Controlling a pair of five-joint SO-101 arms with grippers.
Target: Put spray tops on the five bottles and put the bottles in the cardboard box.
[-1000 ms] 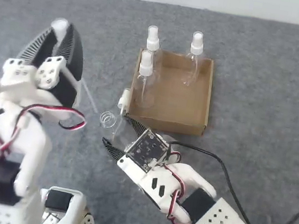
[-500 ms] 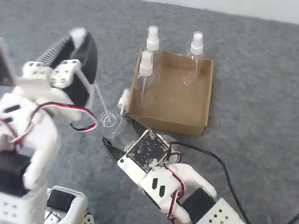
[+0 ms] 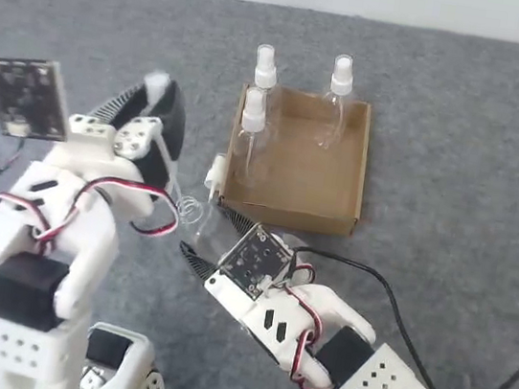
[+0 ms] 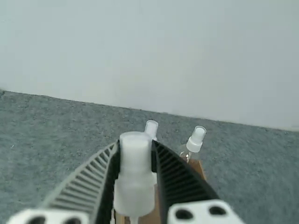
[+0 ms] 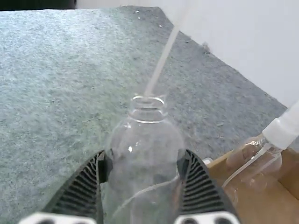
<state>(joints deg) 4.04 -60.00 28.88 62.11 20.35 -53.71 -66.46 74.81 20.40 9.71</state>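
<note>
Three capped bottles (image 3: 251, 135) stand in the cardboard box (image 3: 338, 220) on the grey bench (image 3: 462, 126). A loose spray top (image 3: 214, 175) lies just outside the box's wall. The right arm's fingers (image 5: 201, 186) clamp a fourth, uncapped bottle (image 5: 145, 154) by its body, just beside the box's corner. The left arm's fingers (image 4: 177, 175) pinch another spray top (image 4: 134, 182), its tube (image 5: 161, 60) reaching that bottle's mouth.

Bright, even, diffuse light in every view, casting faint soft shadows
</note>
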